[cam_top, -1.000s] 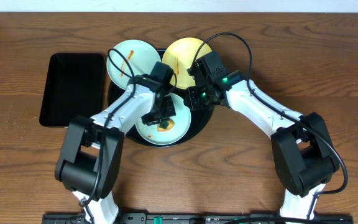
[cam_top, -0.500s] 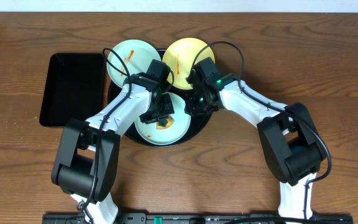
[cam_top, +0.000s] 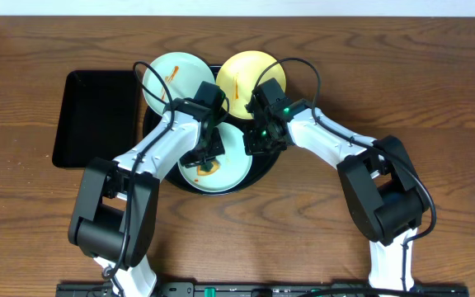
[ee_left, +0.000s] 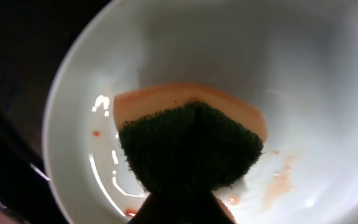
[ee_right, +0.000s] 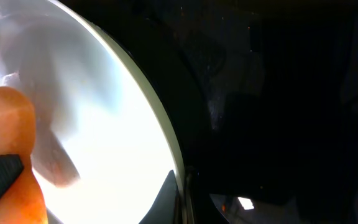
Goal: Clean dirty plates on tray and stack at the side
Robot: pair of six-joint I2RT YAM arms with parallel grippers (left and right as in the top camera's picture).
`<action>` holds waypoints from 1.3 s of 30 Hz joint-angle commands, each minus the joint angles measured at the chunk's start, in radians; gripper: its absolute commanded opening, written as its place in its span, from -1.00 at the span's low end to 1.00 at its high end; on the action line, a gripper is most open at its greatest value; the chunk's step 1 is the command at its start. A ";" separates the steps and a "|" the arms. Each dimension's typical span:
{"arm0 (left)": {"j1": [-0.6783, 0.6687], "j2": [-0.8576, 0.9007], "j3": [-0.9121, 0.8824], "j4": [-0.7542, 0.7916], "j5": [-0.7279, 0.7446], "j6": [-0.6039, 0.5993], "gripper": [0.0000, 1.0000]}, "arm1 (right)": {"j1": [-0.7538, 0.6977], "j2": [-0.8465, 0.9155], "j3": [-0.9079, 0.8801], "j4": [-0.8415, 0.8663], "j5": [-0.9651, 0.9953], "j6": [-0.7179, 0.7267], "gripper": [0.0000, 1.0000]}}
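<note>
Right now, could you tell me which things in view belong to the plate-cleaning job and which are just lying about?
In the job:
front plate
back-left plate
yellow plate
round tray
sponge, held in the left pincer

Lying about:
rectangular tray, untouched off to the side

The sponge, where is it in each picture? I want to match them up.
Left wrist: the sponge fills the middle, green side facing the camera, on the plate.
Overhead: mostly hidden under the left hand, on the plate nearest the robot.
Right wrist: an orange piece at the left edge, probably the sponge.
Shared landmark: that pale plate's round rim shows in all three.
</note>
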 commanded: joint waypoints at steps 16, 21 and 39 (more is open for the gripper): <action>0.028 -0.044 -0.011 -0.024 0.123 -0.103 -0.86 | 0.009 -0.049 -0.021 0.042 0.202 0.110 -0.98; -0.019 -0.040 -0.059 -0.012 0.060 -0.249 -0.85 | 0.009 -0.049 -0.037 0.055 0.201 0.114 -0.97; -0.196 -0.035 -0.138 0.269 -0.166 -0.469 -0.85 | 0.009 -0.049 -0.039 0.051 0.201 0.113 -0.98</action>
